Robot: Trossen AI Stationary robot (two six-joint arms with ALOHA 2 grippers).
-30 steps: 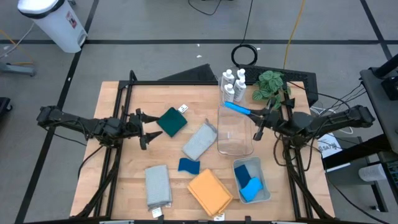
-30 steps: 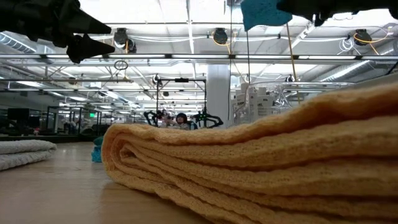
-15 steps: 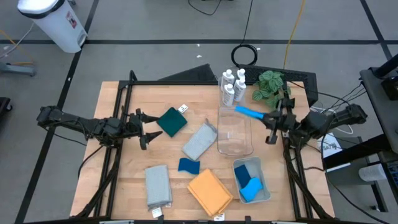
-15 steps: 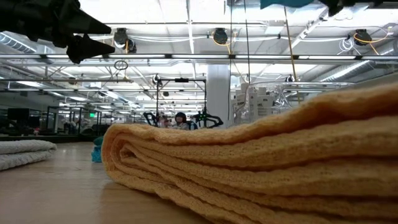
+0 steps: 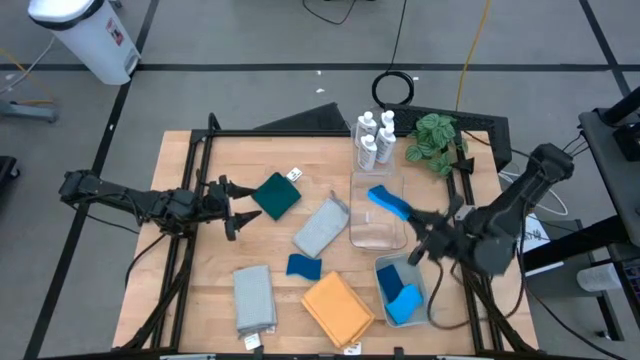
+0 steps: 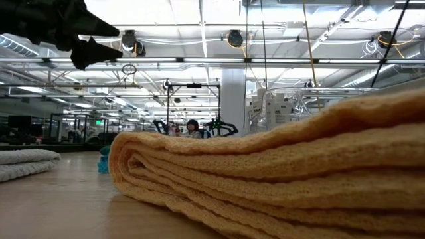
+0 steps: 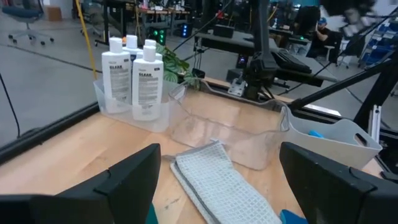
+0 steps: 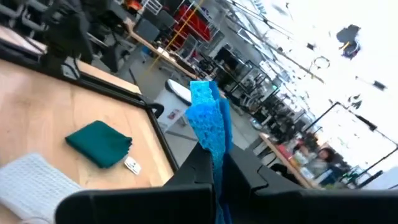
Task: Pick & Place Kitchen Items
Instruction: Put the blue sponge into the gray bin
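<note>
The right arm has swung back from beside the plant (image 5: 436, 136) toward the near end of the clear bin (image 5: 378, 210), and its blue load has left the top of the low view. The left arm has not moved.

The right gripper (image 5: 415, 222) is clamped shut on a blue sponge (image 5: 390, 201), carrying it in the air over the clear bin; in the wrist view the sponge (image 8: 210, 121) stands pinched between the 2 fingers. The left gripper (image 5: 234, 207) hangs with its fingers spread wide and nothing between them, on the side of the dark teal-green cloth (image 5: 276, 195) away from the clear bin.

On the surface (image 5: 200, 270), the orange cloth (image 5: 337, 307) lies beside the pale tray (image 5: 429, 312). 1 grey cloth (image 5: 322, 226) touches the clear bin's side; another grey cloth (image 5: 253, 296) lies well apart from it. The white bottles (image 5: 373, 137) stand at the bin's far end. 2 more sponges (image 5: 399, 295) sit in the pale tray, and 1 darker sponge (image 5: 303, 266) lies between the grey cloths.
</note>
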